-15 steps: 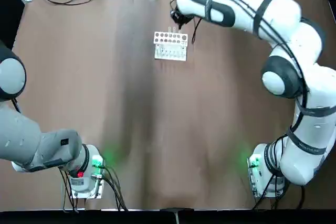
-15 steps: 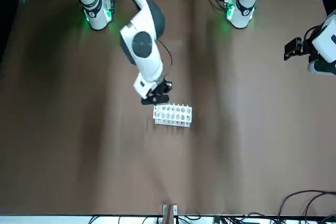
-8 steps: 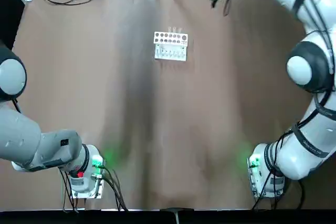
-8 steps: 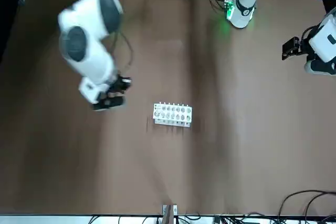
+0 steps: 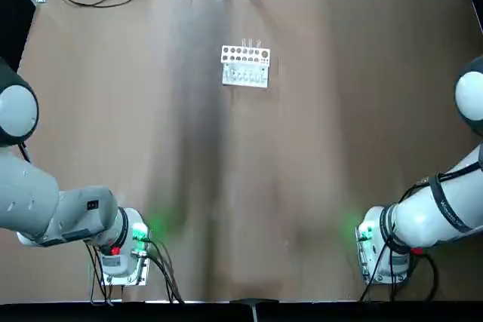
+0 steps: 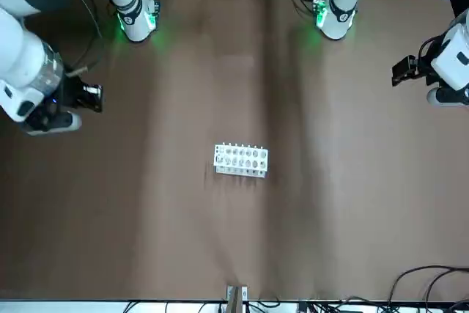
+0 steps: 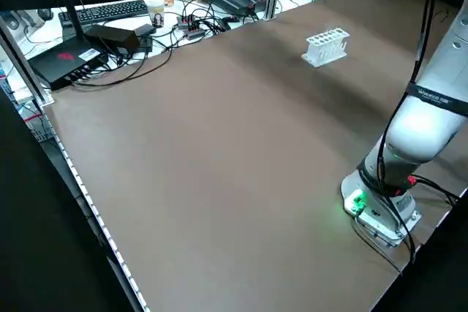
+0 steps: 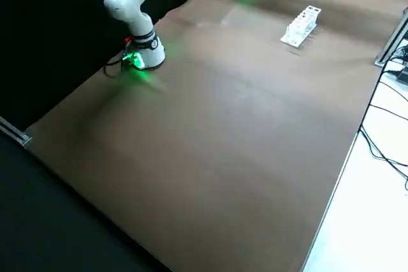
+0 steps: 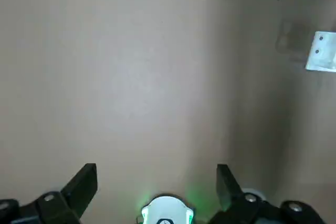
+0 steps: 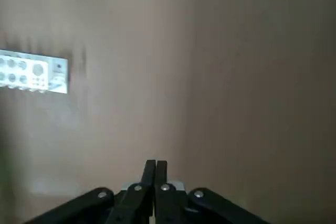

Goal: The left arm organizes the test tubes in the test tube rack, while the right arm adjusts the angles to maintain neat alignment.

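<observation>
The test tube rack [image 5: 245, 65] is small and white and stands on the brown table toward the far side, with thin clear test tubes [image 5: 247, 43] upright in its far row. Neither gripper is near it. My right gripper [image 6: 92, 97] hangs well off to the robot's right near the table's far edge, and in the right wrist view its fingers [image 10: 149, 174] are pressed together, with the rack [image 10: 34, 72] far off. My left gripper [image 6: 401, 72] hangs parked at the robot's left side, fingers [image 9: 86, 179] spread wide with nothing between them. A corner of the rack [image 9: 321, 51] shows in the left wrist view.
Both arm bases [image 5: 124, 246] [image 5: 381, 250] glow green at the near table edge. Cables and electronics [image 7: 110, 31] lie beyond the far edge. Brown table surface [image 5: 241, 179] stretches between the bases and the rack.
The right arm has swung away from beside the rack, out to the robot's right and up near the far edge. The rack, tubes and left arm have not moved.
</observation>
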`<state>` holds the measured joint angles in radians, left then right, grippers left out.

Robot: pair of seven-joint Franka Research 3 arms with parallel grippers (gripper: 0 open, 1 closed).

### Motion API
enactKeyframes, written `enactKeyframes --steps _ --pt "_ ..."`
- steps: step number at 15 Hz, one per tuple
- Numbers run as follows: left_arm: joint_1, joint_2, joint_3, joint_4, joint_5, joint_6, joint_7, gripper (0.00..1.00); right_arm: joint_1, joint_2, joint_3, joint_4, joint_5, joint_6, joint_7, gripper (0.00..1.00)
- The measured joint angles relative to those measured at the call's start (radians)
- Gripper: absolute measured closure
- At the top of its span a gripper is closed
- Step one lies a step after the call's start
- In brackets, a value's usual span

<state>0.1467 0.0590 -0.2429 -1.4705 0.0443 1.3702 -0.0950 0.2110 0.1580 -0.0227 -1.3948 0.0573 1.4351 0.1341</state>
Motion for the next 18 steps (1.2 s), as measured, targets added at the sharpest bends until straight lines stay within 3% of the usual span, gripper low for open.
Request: enactKeyframes --steps 5,9,18 --pt "0.018 0.005 0.003 -0.001 0.0 0.0 -0.033 0.0 0.0 -0.146 0.008 -0.164 -0.025 0.026 -0.001 0.95" --pt "0.018 0.007 0.003 -0.001 0.0 0.008 -0.044 0.0 -0.001 -0.192 0.008 -0.197 -0.025 0.036 -0.04 0.9" --pt "0.016 0.007 0.002 -0.001 0.0 0.015 -0.045 0.0 -0.048 -0.192 0.006 -0.201 -0.03 0.047 -0.055 0.11"
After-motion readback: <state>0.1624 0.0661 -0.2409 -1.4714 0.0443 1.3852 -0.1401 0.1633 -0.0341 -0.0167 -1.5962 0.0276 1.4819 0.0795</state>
